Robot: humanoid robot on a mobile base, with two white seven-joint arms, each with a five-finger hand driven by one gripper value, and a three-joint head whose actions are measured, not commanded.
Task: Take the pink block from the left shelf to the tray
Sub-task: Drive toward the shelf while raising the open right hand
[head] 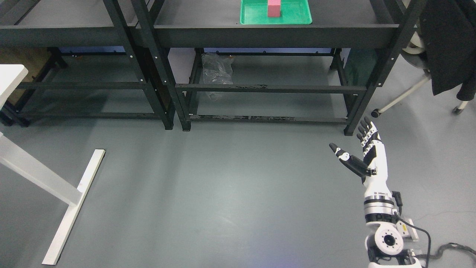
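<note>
Left shelf, a black metal-framed rack w/ dark top [55,33], carries nothing visible. Next over, on the right shelf, a matching black rack [275,35], a green plastic tray [293,16] sits near the front edge, w/ the pink rectangular block [274,9] standing upright inside it, approx mid-tray; its top is cut off by the frame. Block looks light, rigid, smooth-sided, prob. not fragile; best pinched across two opposite flat faces. Crumpled clear plastic bag [216,72] lies under the rack. Rack's front lip and posts could obstruct a reach. Right hand [366,156], white and black, hangs well apart over bare floor, fingers spread, holding nothing. Wheeled chair w/ dark coat [444,48] at far right.
</note>
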